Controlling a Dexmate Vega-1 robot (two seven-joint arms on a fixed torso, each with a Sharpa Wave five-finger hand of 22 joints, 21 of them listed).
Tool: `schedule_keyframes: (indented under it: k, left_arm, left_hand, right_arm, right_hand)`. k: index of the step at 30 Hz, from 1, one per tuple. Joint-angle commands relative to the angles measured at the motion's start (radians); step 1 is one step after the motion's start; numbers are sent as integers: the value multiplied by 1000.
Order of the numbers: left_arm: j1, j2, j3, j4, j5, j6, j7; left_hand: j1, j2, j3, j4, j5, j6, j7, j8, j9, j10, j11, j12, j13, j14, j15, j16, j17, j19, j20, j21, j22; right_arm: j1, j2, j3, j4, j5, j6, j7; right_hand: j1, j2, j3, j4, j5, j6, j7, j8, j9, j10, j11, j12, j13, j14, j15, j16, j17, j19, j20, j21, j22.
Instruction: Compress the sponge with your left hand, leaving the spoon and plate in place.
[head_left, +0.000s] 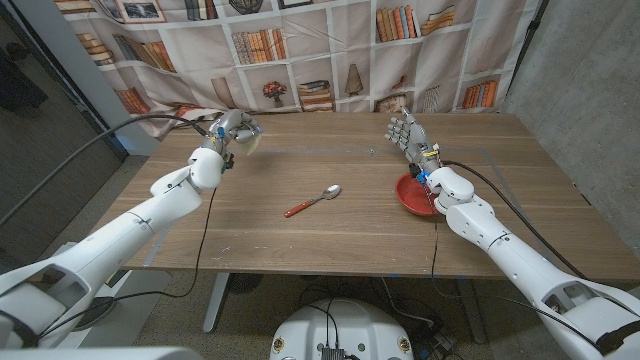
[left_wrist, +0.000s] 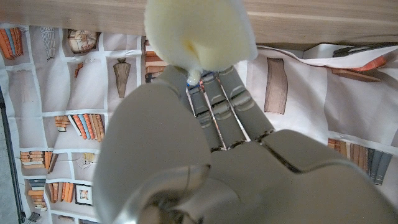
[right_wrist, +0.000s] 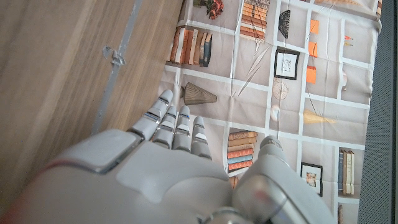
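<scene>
Two hands over the wooden table (head_left: 300, 240): left hand (head_left: 228, 132) grips the pale yellow sponge (head_left: 246, 139) near the far-left edge, red-handled spoon (head_left: 312, 201) lies mid-table, right hand (head_left: 410, 135) stands empty, fingers apart, beyond the red plate (head_left: 412, 193).

Lab-like staged room: bookshelf-printed backdrop (head_left: 300, 50) behind a wooden table (head_left: 350, 230).

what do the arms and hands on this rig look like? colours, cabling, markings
Both arms are glossy white rounded shells with dark seams at the joints. A black cable trails off the left arm; another black cable runs by the right arm. The left hand and right hand are silver-grey metal, with segmented fingers. Small blue and orange bits show at the right wrist. No readable markings.
</scene>
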Motion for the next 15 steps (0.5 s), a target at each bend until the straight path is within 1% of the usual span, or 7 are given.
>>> schedule_keyframes:
  k: [1,3,4,7,9,10,15]
  left_arm:
    - [-13,22,16,-14,17,33,-44]
    - [-15,24,17,-14,18,38,-50]
    - [-16,26,19,-16,20,43,-54]
    - [-19,33,24,-23,26,61,-70]
    - [-18,37,25,-27,29,71,-77]
    - [-17,39,25,-29,29,75,-79]
    - [-17,54,30,-40,40,98,-95]
  left_hand:
    - [34,48,2,8,8,-16,-6,-14,-7,-27,3,-20,-5,-24,-6,-25,49,-28,7,14,-2]
    - [24,46,0,13,9,-32,-11,-23,-11,-41,7,-33,-12,-36,-5,-39,43,-41,14,18,-3]
    - [18,45,-1,16,9,-36,-18,-26,-13,-41,6,-37,-15,-45,-1,-47,38,-49,16,19,-3]
    - [11,45,-2,19,10,-53,-21,-35,-17,-56,4,-52,-23,-60,5,-65,28,-69,22,21,-6]
    - [6,45,-2,19,10,-60,-24,-40,-21,-65,1,-62,-29,-76,7,-81,20,-86,27,22,-8]
    - [4,46,-1,20,11,-68,-26,-45,-23,-72,4,-68,-31,-82,8,-87,16,-96,32,22,-10]
    - [-1,47,2,18,12,-87,-33,-56,-29,-88,1,-85,-38,-113,12,-109,7,-129,40,21,-14]
  right_arm:
    - [3,6,-2,12,2,3,6]
    - [4,8,-2,14,2,3,6]
    - [4,8,-3,15,2,3,6]
    - [5,10,-3,17,2,4,5]
    - [6,11,-4,18,1,4,5]
    - [6,12,-4,19,2,4,6]
    - [9,16,-8,26,2,1,11]
  right_hand:
    - [8,0,2,-4,-4,7,5,0,5,6,-3,-2,6,7,2,-1,2,6,3,-3,3]
    - [8,0,2,-4,-4,6,4,0,5,6,-3,-2,6,7,2,-1,2,6,3,-3,3]
    - [8,0,2,-4,-4,6,4,0,5,6,-3,-3,6,7,2,-1,2,6,3,-4,3]
    - [8,0,2,-4,-4,7,4,0,5,6,-2,-3,6,8,1,-1,2,6,3,-4,3]
    - [8,0,2,-4,-4,7,5,0,5,6,-2,-3,6,8,1,-1,2,7,3,-4,3]
    - [8,0,2,-4,-4,7,4,0,5,6,-2,-3,6,8,0,-1,2,7,3,-4,3]
    - [8,1,2,-4,-4,8,4,1,5,5,-2,-3,6,8,1,-1,2,7,3,-5,3]
